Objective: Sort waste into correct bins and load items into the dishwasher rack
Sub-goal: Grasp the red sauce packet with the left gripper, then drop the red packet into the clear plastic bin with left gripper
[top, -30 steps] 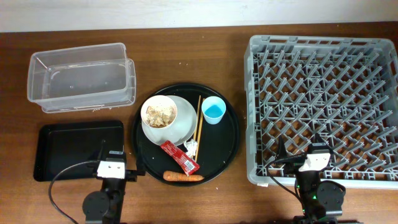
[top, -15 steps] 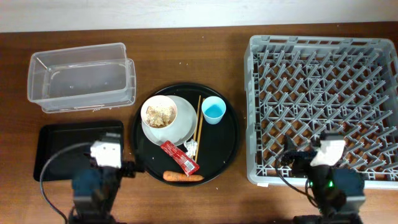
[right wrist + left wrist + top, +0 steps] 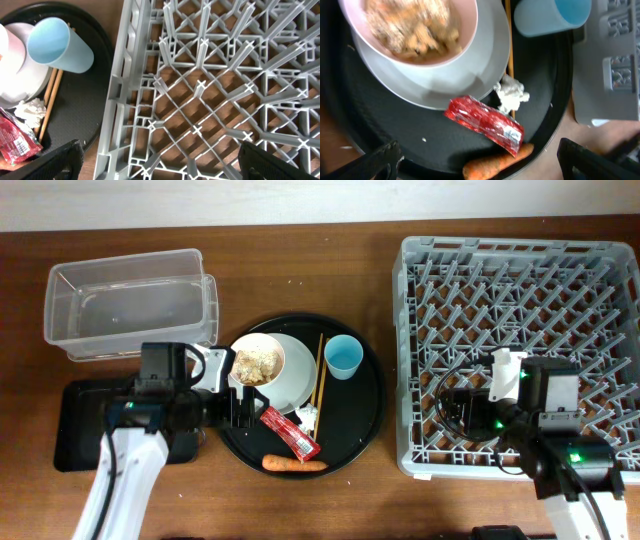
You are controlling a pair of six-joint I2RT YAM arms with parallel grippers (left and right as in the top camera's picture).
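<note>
Brown wood desk [image 3: 300, 255]. Red wrapper [image 3: 290, 433] long axis runs upper-left to lower-right. Left pincer [image 3: 480, 162], right pincer [image 3: 160, 160] both spread wide.

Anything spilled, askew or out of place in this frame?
Nothing stands out. The bowl of scraps sits upright on the plate, and the cup stands upright. The wrapper, tissue and carrot lie loose on the round tray, none over its rim.
</note>
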